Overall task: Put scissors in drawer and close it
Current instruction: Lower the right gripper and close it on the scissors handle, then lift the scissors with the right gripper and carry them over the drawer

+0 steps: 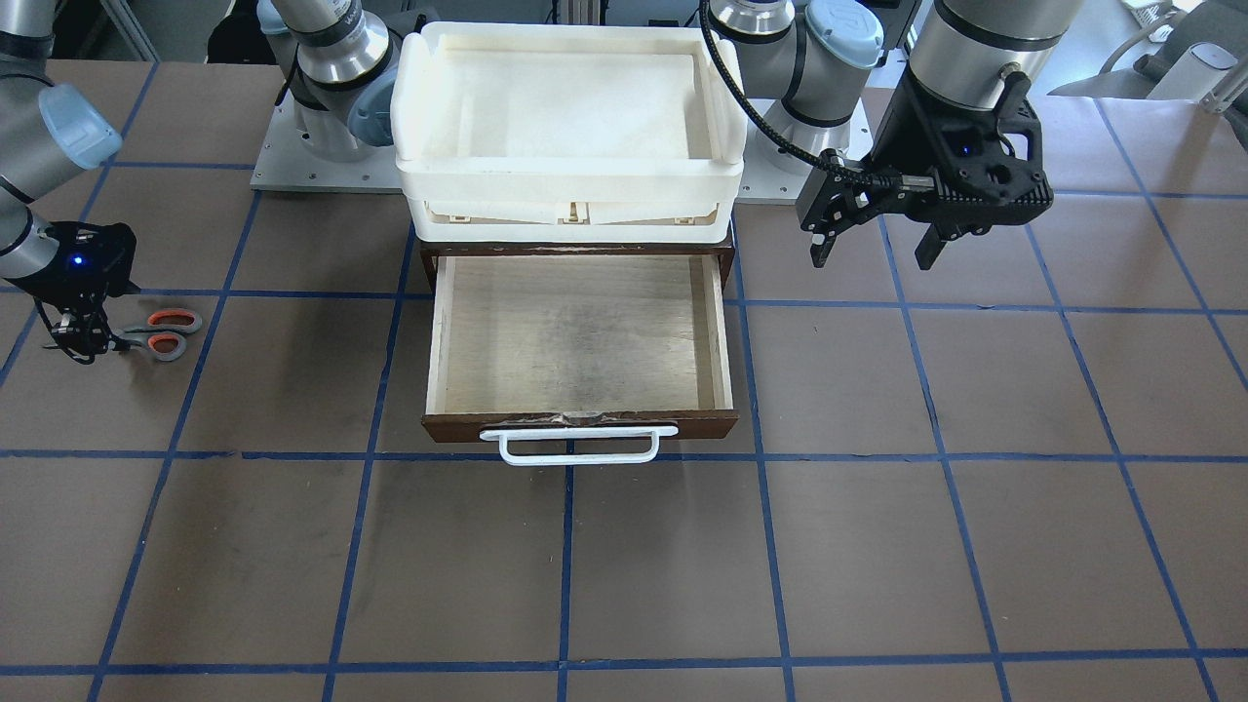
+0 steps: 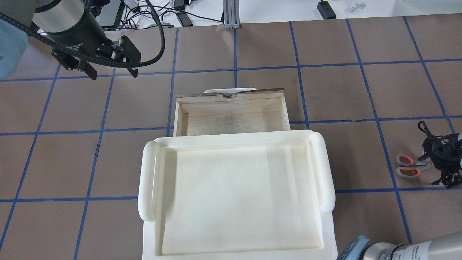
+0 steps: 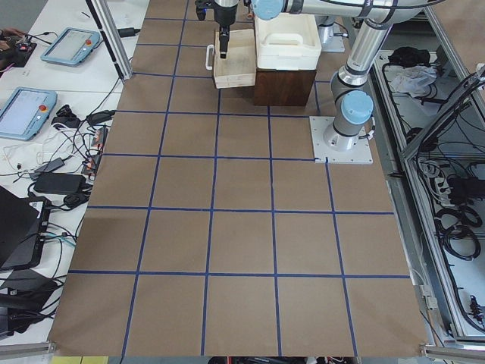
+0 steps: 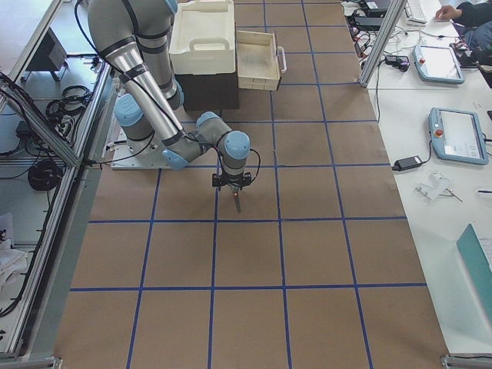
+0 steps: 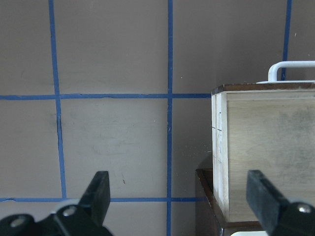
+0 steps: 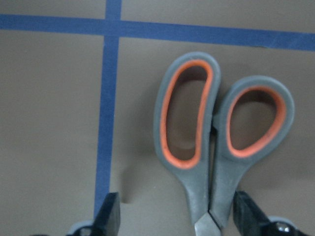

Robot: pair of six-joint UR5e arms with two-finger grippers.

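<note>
The scissors, with grey-and-orange looped handles, lie flat on the table at the robot's far right; they also show in the overhead view. My right gripper is low over their blades. In the right wrist view its fingers stand apart on either side of the scissors' neck and do not clamp it. The drawer is pulled open, its pale plywood inside bare, its white bar handle facing away from the robot. My left gripper hangs open and empty above the table beside the drawer's side.
A white plastic tray sits on top of the dark brown cabinet that holds the drawer. Both arm bases stand behind it on metal plates. The brown table has a blue tape grid.
</note>
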